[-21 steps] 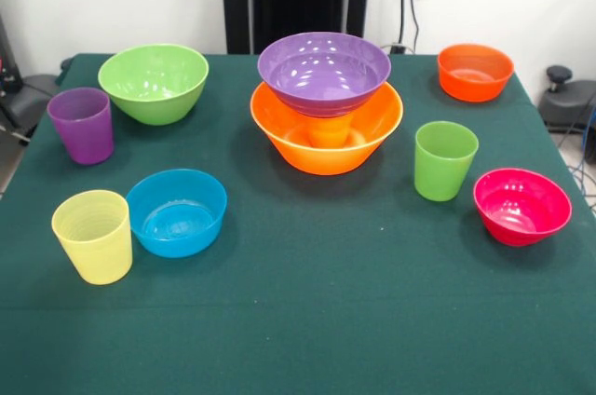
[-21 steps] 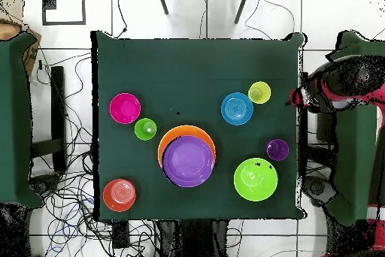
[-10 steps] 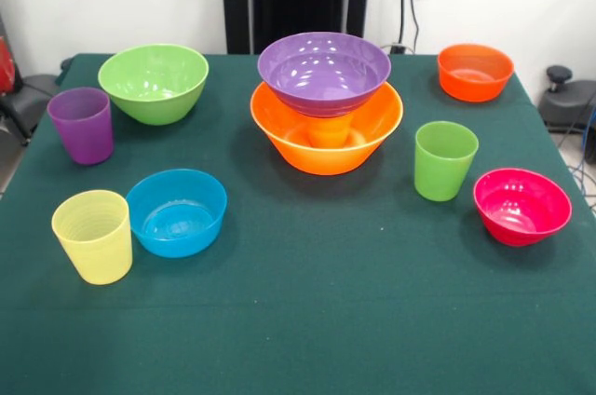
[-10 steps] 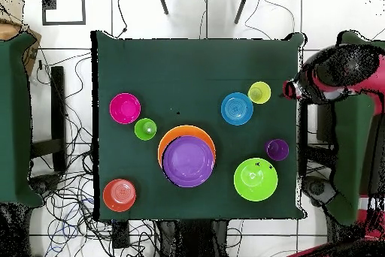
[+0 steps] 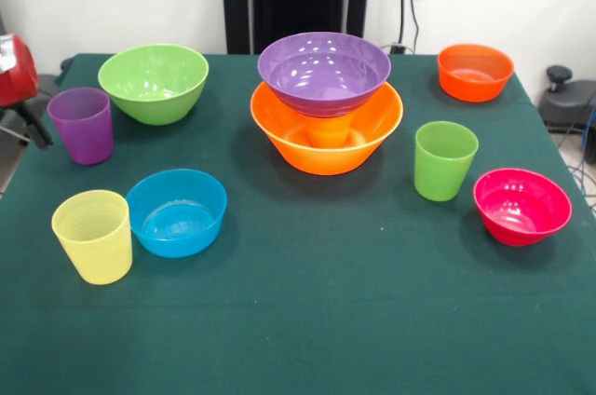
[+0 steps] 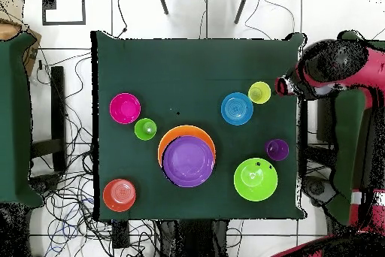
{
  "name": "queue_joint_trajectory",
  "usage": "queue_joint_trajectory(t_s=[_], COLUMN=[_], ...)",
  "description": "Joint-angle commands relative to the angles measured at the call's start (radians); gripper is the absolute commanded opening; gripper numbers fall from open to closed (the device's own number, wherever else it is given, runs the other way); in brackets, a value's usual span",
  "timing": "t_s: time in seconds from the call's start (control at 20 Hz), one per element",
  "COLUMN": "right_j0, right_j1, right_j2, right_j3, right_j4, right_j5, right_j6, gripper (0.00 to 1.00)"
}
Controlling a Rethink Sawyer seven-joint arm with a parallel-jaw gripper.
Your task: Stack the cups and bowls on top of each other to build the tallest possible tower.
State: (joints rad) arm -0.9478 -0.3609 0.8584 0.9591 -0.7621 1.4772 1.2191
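The tower stands mid-table: a large orange-yellow bowl (image 5: 326, 139) (image 6: 174, 134) with an orange cup (image 5: 328, 128) inside it and a purple bowl (image 5: 324, 69) (image 6: 188, 161) resting on top. Loose around it are a green bowl (image 5: 154, 81) (image 6: 256, 179), purple cup (image 5: 82, 125) (image 6: 277, 149), yellow cup (image 5: 92, 235) (image 6: 259, 92), blue bowl (image 5: 177, 211) (image 6: 237, 108), green cup (image 5: 445, 160) (image 6: 145, 128), pink-red bowl (image 5: 521, 206) (image 6: 125, 108) and orange-red bowl (image 5: 475, 71) (image 6: 119, 195). My gripper (image 6: 286, 86) hangs at the table's right edge in the overhead view, just beside the yellow cup, holding nothing visible.
The red arm (image 6: 334, 62) (image 5: 13, 69) reaches in from off the table's side. A dark green covered table (image 6: 15, 119) stands to the left in the overhead view, and cables lie on the floor around the table.
The arm has swung toward the table edge near the yellow cup. Its red end now shows at the left edge of the front view. No cup or bowl has moved.
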Motion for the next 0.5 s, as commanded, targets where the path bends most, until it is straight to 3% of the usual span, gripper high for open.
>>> queue_joint_trajectory(t_s=[0.05, 0.5], right_j0=[0.042, 0.022], right_j1=[0.016, 0.026], right_j2=[-0.083, -0.073], right_j3=[-0.017, -0.014], right_j4=[-0.04, -0.038], right_j5=[-0.06, -0.082], right_j6=[-0.11, -0.153], gripper=[1.0, 1.0])
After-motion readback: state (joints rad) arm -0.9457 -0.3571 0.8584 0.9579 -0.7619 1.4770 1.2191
